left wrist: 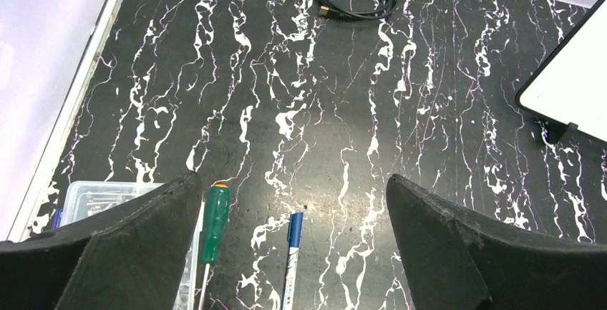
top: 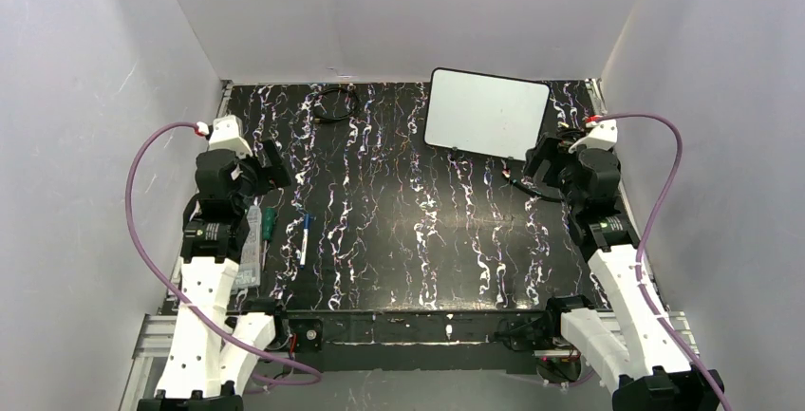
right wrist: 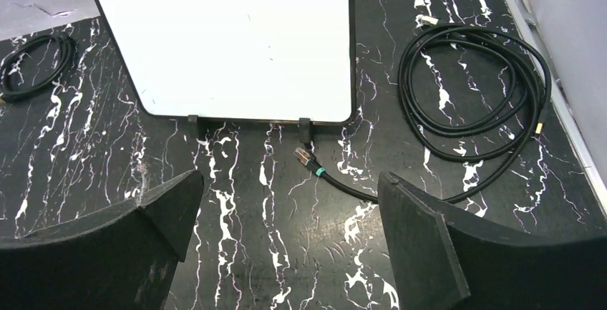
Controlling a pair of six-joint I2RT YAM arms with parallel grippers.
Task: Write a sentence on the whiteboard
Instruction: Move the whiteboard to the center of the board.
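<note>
White and bare, that's the small rounded-corner whiteboard with the thin dark frame (top: pixel 486 113), lying flat at the upper right of the overhead view on the black, white-veined marble-look table (top: pixel 418 240). The right wrist view agrees: no ink on it, only a few faint specks, and two little black clips on its lower edge. So there is no sentence, and none of the writing is done. The left gripper (left wrist: pixel 292 181) hangs with fingers spread wide and empty. Low in its wrist view lies a slim white pen with a blue cap (left wrist: pixel 292 253), beside a green-handled screwdriver (left wrist: pixel 215 224) and a clear plastic box (left wrist: pixel 100 195). The right gripper (right wrist: pixel 288 177) is spread too, holding nothing, hovering just short of the board's clipped edge near a coiled black cable (right wrist: pixel 472 95). By the look of it, everything is left: pick up the pen, probably uncap it, carry it across, write.
</note>
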